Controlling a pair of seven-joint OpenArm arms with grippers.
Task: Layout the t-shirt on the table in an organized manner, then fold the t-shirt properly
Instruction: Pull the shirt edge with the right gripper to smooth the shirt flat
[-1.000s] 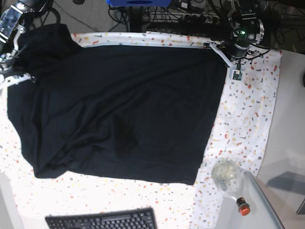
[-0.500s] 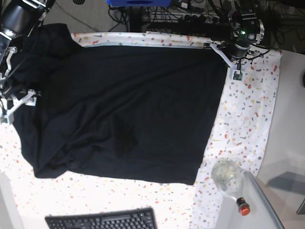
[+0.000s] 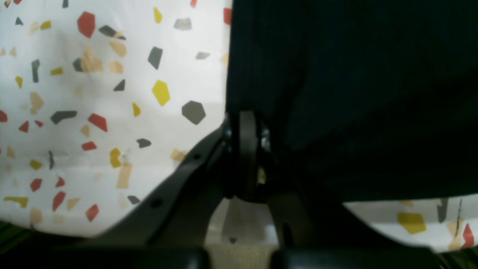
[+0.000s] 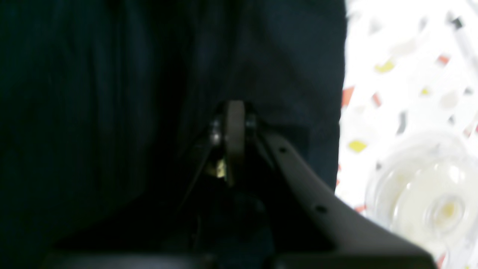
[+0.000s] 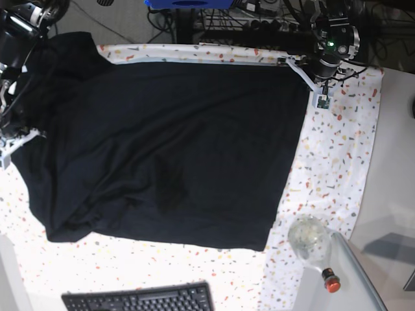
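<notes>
The black t-shirt (image 5: 168,142) lies spread over most of the speckled white table (image 5: 337,162); its lower left part is wrinkled. My left gripper (image 5: 320,100) is at the shirt's far right corner. The left wrist view shows that gripper (image 3: 244,149) shut, pinching the shirt's edge (image 3: 354,74) over the table cloth (image 3: 112,112). My right gripper (image 5: 18,141) sits at the shirt's left edge. In the right wrist view it (image 4: 233,142) is shut with the dark cloth (image 4: 112,112) around its tips; the blur hides the pinch itself.
A clear glass jar (image 5: 309,238) stands on the table right of the shirt's near corner and also shows as the jar (image 4: 429,198). It has a small red cap. A black keyboard (image 5: 139,299) sits at the front edge. Cables crowd the back.
My right gripper opened partway at the shirt's left edge, moved a short way and closed again. The left gripper and the rest of the shirt stayed put.
</notes>
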